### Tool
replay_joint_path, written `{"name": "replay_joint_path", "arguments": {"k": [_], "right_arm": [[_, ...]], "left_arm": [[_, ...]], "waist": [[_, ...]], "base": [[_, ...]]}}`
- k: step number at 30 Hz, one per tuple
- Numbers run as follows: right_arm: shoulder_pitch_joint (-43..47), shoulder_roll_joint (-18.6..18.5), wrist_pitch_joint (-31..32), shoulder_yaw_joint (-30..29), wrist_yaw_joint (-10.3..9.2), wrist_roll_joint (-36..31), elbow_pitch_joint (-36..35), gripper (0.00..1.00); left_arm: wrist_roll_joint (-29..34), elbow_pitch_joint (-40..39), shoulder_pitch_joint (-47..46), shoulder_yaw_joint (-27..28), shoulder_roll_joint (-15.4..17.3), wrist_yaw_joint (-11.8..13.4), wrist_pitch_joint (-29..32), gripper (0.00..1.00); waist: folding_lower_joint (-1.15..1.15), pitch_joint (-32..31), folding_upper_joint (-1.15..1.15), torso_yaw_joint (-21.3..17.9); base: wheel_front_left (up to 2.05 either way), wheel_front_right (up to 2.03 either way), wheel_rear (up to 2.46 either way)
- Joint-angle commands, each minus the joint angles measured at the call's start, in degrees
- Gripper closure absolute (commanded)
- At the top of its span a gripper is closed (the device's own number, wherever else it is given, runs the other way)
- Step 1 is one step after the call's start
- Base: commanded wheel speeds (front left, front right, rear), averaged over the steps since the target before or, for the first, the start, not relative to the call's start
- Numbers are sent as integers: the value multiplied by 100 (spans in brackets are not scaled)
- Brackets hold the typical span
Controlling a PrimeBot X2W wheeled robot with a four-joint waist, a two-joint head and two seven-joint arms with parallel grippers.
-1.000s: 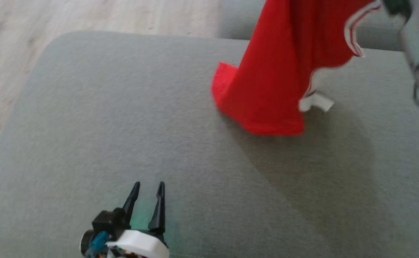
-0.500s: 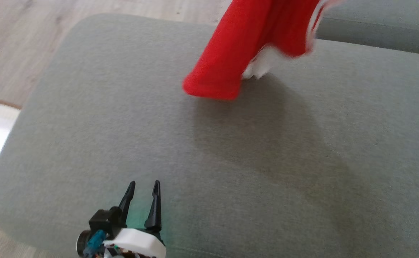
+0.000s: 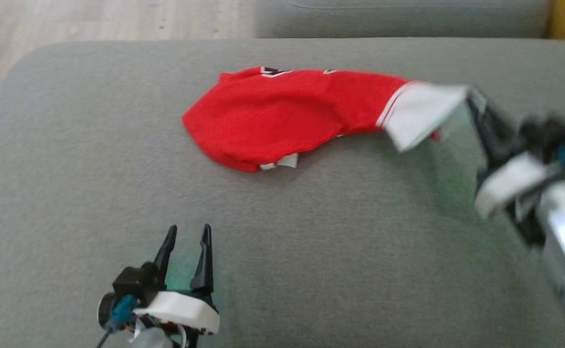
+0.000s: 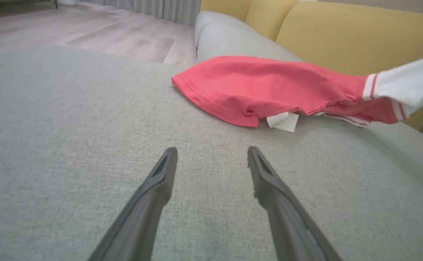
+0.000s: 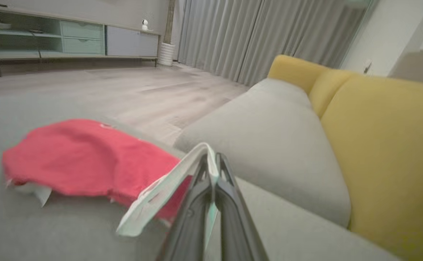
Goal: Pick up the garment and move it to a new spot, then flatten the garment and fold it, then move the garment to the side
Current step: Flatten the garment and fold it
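red shirt (image 3: 282, 113) lies on the grey cushion (image 3: 94, 169); right claw (image 3: 471, 96) pinches its white sleeve (image 3: 420, 113), left claw (image 3: 189, 228) gapes empty.

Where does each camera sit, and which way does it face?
Head view: on the head, down at the red garment with white sleeve on the grey fabric cushion; left gripper, right gripper show.
Left wrist view: low over the cushion, along its open fingers toward the garment.
Right wrist view: along fingers shut on the garment, toward grey curtains.
All share the garment.
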Motion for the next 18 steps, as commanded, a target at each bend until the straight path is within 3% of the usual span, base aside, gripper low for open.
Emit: {"name": "replay_joint_path", "arguments": {"k": [1,6,7,8,9,18], "right_arm": [[292,22,-30,-121,37,37,-330,100],[1535,359,-30,-535,37,-102,-575,100],[1710,444,-30,-628,37,-112,-511,87],[1854,558,-30,-725,37,-72,-443,30],[1949,653,-30,-815,37,-52,-429,0],[2243,1309,-30,-1704,37,-358,-1012,0]], "left_arm": [[38,-152,-246,201,16,-10,-56,0],[35,-109,-399,270,16,-33,-56,0],[25,-90,-436,285,16,-36,-56,0],[0,-72,-473,314,16,-37,-56,0],[-24,-55,-518,341,16,-38,-56,0],[12,584,-1220,540,16,38,-56,0]], "waist": [[0,35,0,-168],[0,105,0,-407],[0,116,0,-444],[0,135,0,-493],[0,157,0,-533],[0,556,0,-811]], "base": [[0,0,0],[0,0,0],[0,0,0],[0,0,0],[0,0,0],[0,0,0]]}}
